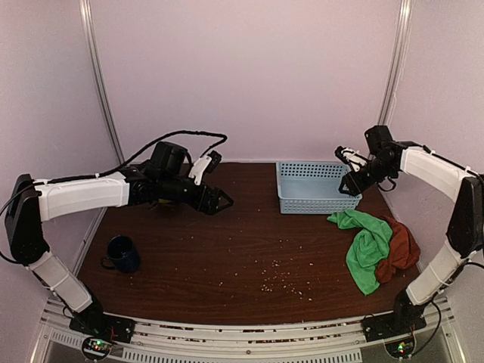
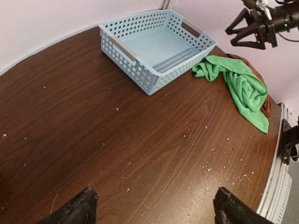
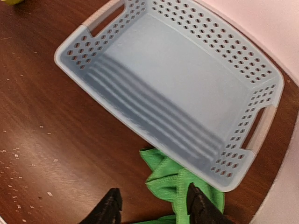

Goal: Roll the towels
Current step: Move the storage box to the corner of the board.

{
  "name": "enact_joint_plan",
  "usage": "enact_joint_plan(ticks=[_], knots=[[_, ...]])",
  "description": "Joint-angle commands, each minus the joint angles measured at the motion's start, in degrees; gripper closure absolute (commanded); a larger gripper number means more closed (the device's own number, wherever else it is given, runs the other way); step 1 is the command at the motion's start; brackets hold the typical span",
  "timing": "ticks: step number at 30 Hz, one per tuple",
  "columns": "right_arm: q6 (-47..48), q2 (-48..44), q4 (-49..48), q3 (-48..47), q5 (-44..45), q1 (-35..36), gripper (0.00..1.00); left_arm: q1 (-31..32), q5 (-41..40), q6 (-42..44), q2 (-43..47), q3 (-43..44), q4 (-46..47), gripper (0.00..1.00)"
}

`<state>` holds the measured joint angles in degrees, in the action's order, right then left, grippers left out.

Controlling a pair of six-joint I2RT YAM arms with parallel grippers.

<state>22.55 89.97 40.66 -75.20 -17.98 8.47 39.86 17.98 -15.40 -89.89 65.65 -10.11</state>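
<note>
Right fingers (image 3: 110, 210) half-open, empty, over basket (image 3: 70, 51) rim; left fingers (image 2: 77, 210) wide, empty. Suggest: pinch green towel (image 1: 367, 249) corner beside basket, drag clear, flatten.

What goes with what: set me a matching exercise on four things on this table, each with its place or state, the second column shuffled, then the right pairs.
Column one
1. green towel
2. rust-red towel
3. light-blue basket
4. dark mug

Column two
A. upright, alone on the left
B. mostly covered, far right
C. empty, at the back
D. crumpled, draped over another cloth

Pairs: 1-D, 2-B, 3-C, 4-A.
</note>
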Motion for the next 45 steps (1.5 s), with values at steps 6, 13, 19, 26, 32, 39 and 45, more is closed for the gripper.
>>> enact_joint_plan(ticks=[6, 13, 19, 26, 32, 39, 45], knots=[[-3.35, 3.38, -4.60, 7.19, 0.73, 10.63, 0.89, 0.13, -2.14, -2.96, 0.54, -1.95, 4.84, 0.12], [-6.27, 13.49, -9.91, 0.90, 7.56, 11.38, 0.94, 0.07, -4.34, -3.88, 1.61, -4.53, 5.54, 0.12], [-6.92, 20.30, -14.45, -6.05, 14.38, 11.18, 0.93, 0.13, -4.47, -4.72, 1.20, -4.60, 6.68, 0.12], [-7.55, 26.07, -14.61, -13.71, 17.43, 10.69, 0.93, 0.58, -4.44, -5.31, 0.01, -4.59, 8.58, 0.12], [-3.01, 11.29, -7.53, -1.83, 6.49, 10.69, 0.84, 2.77, -5.88, -5.96, -0.28, -6.14, 10.40, 0.12], [-3.35, -1.55, -0.24, 7.79, 13.98, 2.78, 0.76, 3.03, -4.25, -6.70, -3.10, -6.84, 12.01, 0.12], [-1.06, -5.21, -1.88, 14.52, 18.78, -3.28, 0.64, 3.70, -0.80, -6.59, -7.95, -2.83, 11.69, 0.13]])
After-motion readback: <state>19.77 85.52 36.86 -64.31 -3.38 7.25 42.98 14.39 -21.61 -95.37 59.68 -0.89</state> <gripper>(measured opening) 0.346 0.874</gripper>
